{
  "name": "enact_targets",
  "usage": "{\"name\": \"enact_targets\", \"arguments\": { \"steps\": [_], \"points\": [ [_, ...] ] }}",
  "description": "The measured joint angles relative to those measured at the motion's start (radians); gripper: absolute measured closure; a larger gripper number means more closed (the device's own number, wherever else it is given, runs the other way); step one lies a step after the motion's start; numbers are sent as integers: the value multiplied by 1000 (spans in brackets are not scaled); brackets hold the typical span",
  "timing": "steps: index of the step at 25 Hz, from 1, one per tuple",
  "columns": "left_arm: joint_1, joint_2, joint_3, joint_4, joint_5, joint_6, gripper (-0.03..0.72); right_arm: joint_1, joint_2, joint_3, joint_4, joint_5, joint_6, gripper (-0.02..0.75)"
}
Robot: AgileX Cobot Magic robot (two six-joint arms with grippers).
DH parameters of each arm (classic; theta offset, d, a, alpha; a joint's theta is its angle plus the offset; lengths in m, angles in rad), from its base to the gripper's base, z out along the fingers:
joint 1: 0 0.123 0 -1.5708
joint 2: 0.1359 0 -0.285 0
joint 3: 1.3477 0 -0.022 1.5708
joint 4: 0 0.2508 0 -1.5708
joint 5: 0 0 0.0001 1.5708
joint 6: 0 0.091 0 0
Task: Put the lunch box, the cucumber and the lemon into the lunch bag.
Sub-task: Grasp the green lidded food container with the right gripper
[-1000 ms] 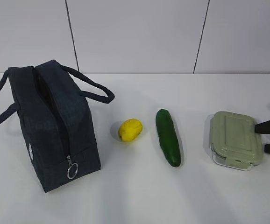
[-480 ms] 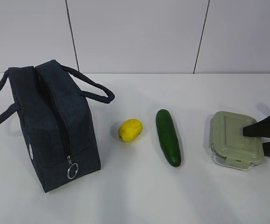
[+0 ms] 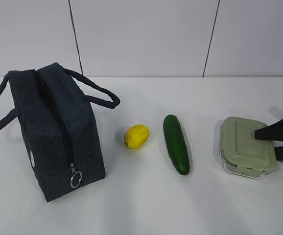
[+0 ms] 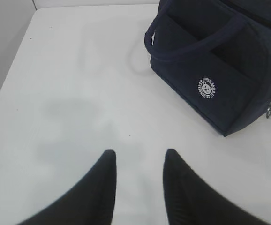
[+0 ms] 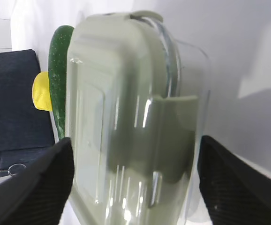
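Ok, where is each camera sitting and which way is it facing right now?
Exterior: front of table, slanting down at lunch bag, lemon, cucumber, lunch box; right end effector at right edge.
Left wrist: above table, open left end effector below.
Right wrist: low, fingers straddling lunch box.
Shared: the bag shows in every view.

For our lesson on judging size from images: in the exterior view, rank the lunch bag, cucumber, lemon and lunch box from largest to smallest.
1. lunch bag
2. lunch box
3. cucumber: longer than the box looks, but much slimmer
4. lemon
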Motion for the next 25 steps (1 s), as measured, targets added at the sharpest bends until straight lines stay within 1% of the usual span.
{"name": "enact_targets", "arguments": {
  "steps": [18,25],
  "points": [
    [0,0,0,0,0,0,447,13,1,0,7,-24,-2,143],
    [0,0,0,0,0,0,447,13,1,0,7,-24,26,143]
  ]
}}
